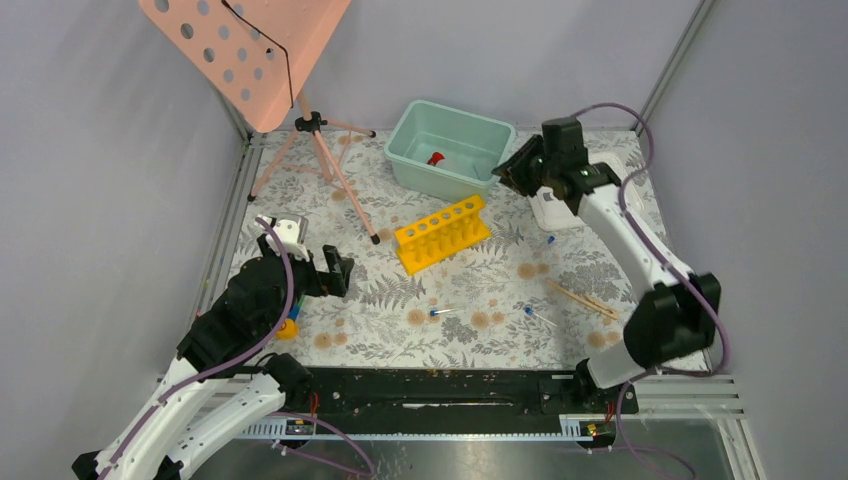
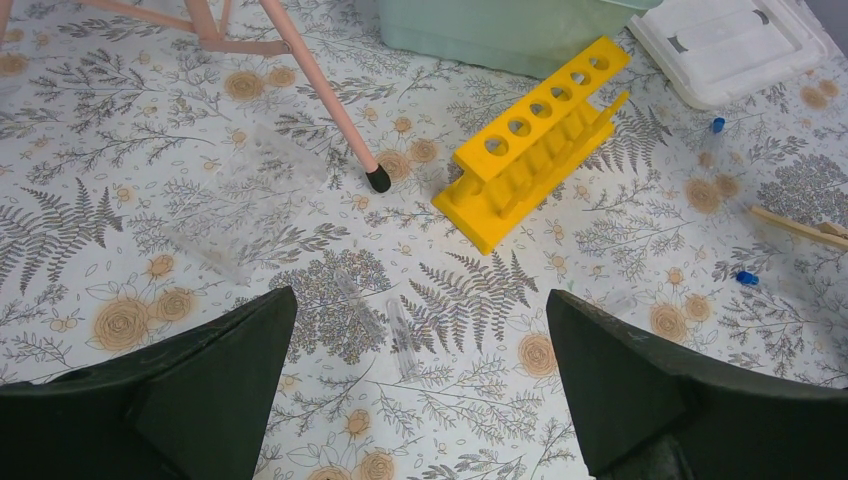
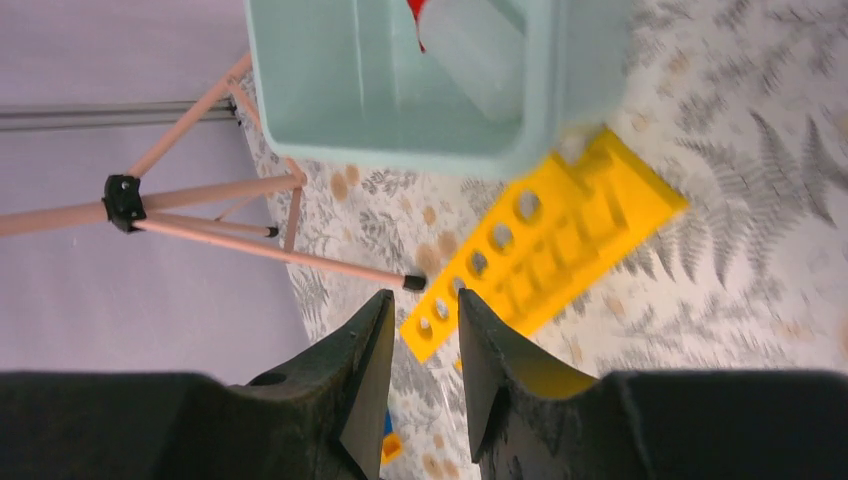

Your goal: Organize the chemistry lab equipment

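While my right fingers point(image 3: 360, 370) hang slightly parted, empty, by the bin point(image 1: 440, 183) with the red-capped bottle point(image 1: 440, 159), my left fingers point(image 2: 220, 370) — spread wide — face clear tubes point(image 2: 400, 335) lying lengthwise just ahead.

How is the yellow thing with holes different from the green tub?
The rack is bright yellow; the tub is pale green. The rack has a row of round holes on top, while the tub is one big open box. The rack's holes are all empty, but the tub has a red-capped bottle inside. Both sit on the flowery table, close together.
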`<state>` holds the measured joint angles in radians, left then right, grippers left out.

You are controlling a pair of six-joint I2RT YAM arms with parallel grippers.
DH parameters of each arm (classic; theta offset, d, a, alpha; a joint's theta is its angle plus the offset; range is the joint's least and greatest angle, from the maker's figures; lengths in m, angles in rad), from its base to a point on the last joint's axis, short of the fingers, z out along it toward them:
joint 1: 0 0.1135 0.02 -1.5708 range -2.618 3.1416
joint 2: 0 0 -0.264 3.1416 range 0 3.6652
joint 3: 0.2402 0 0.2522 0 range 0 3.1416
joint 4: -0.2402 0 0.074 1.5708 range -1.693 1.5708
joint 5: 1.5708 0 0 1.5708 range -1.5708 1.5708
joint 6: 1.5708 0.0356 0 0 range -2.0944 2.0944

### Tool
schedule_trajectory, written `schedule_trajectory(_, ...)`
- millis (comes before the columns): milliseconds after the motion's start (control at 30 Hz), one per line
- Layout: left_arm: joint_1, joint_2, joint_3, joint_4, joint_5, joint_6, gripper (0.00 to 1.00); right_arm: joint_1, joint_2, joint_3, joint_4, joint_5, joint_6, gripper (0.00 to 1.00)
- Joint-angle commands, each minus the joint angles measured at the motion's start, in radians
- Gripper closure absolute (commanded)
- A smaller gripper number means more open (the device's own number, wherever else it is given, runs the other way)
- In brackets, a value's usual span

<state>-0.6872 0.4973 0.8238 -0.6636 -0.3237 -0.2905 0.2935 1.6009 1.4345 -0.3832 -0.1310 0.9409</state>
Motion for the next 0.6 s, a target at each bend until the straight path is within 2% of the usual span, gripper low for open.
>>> schedule_trajectory(0,-0.002,0.001,0.001,0.030,-0.025,0.013,0.01,-0.004,-0.189,-0.143,-0.127,0.084,0.105,0.63)
schedule_trajectory(133,-0.001,0.003,0.001,0.030,-0.025,0.013,0.01,-0.005,-0.370,-0.287,-0.226,0.241,0.198,0.63)
schedule_trajectory(300,-0.001,0.002,0.001,0.030,-0.026,0.013,0.01,-0.035,-0.499,-0.419,-0.369,0.396,0.305,0.64)
schedule_trajectory(567,-0.001,0.006,0.001,0.030,-0.019,0.012,0.01,-0.159,-0.498,-0.557,-0.437,0.443,0.364,0.64)
